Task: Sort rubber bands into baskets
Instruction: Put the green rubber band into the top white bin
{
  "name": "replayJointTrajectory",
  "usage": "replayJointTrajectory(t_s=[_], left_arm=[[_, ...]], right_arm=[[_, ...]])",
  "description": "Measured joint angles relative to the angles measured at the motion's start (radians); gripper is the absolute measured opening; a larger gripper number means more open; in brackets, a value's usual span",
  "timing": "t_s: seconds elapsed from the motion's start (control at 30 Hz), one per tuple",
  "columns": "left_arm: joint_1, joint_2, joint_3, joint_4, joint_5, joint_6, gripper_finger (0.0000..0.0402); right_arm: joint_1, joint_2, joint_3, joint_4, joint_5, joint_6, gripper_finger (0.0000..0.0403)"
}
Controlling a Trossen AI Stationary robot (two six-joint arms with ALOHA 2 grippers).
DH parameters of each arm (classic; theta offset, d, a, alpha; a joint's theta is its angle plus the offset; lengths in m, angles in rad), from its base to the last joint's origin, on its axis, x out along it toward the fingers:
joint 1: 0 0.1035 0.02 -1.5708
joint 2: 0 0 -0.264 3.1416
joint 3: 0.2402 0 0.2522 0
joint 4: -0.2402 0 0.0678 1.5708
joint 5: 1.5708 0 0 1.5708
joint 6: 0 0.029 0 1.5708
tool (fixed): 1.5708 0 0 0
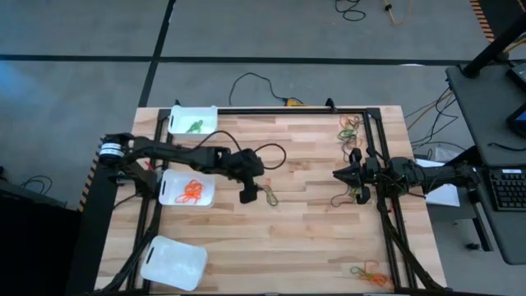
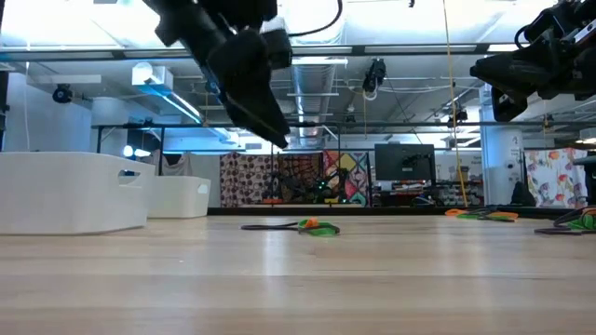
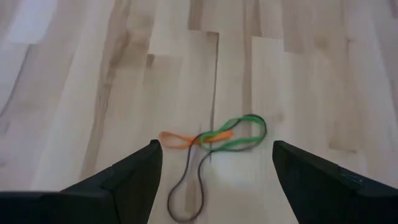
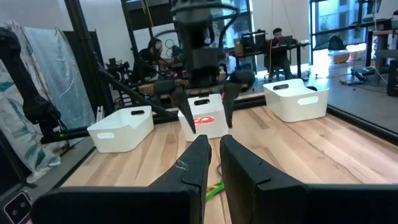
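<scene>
Looked like a robotics lab: open industrial ceiling with ducts (image 2: 307, 79), monitors (image 2: 404, 163) on desks, people at workstations (image 4: 278, 40), loose floor cables (image 1: 251, 82).

No writing, label, brand, number or sign can be read in any of the four views. The screens far off at the centre of the low view and the patterned cloths beside them show only colours and shapes, nothing legible.
</scene>
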Motion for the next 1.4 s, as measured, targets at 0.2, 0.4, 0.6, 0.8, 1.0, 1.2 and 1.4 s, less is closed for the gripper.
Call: replayJointTrajectory(t_s=[0.2,0.4,0.6,0.8,1.0,1.2,1.4], left_arm=[[0.0,0.096,-0.005,0.068,0.0,0.004,0.0287],[0.0,0.181,-0.005,0.112,-0.001,-0.004,0.0287],[-0.001,0.204,-0.005,0.131,-0.003,0.005,0.0287],[-0.014,0.219,-0.005,0.151,-0.003,0.019,0.0287],[-0.056,0.24,-0.005,0.156,-0.002,-0.037,0.0279],[-0.055,0.273,-0.005,0.17,-0.009,-0.184,0.0215],[-0.041,0.284,-0.005,0.185,-0.072,-0.293,0.0148]], right_arm=[[0.0,0.0,0.0,0.0,0.0,0.0,0.0034],[0.0,0.0,0.0,0.0,0.0,0.0,0.0034],[0.0,0.0,0.0,0.0,0.0,0.0,0.0034],[0.0,0.0,0.0,0.0,0.0,0.0,0.0034],[0.0,0.0,0.0,0.0,0.0,0.0,0.0034],[0.0,0.0,0.0,0.0,0.0,0.0,0.0034],[0.0,0.0,0.0,0.0,0.0,0.0,0.0034]])
